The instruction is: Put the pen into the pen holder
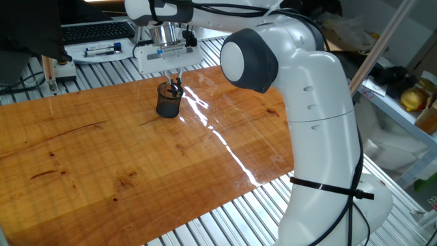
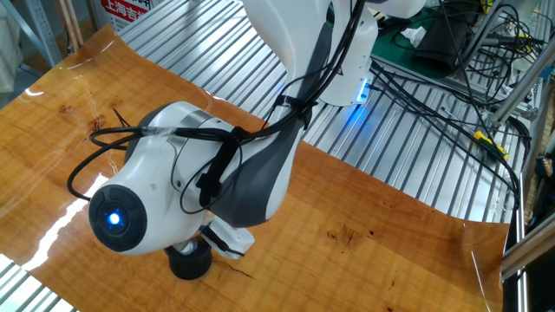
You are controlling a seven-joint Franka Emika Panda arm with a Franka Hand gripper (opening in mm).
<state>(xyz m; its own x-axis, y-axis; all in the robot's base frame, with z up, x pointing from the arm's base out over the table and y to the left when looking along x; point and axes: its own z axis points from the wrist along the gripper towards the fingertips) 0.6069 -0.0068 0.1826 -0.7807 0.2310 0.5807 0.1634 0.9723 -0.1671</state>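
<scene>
Black mesh pen holder (image 1: 168,100) upright on the wooden table (image 1: 102,157), upper left of centre in one fixed view; gripper's black fingertips at its mouth, by the slim black pen. Finger state impossible to tell at this size. From the other fixed view: holder (image 2: 190,259) at bottom left, mostly hidden beneath the white arm (image 2: 182,199); fingers and pen out of sight.

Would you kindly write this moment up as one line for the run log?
stage: insertion | gripper: directly above pen holder, jaw state unclear | pen: tip inside holder | holder: upright on wooden table
</scene>
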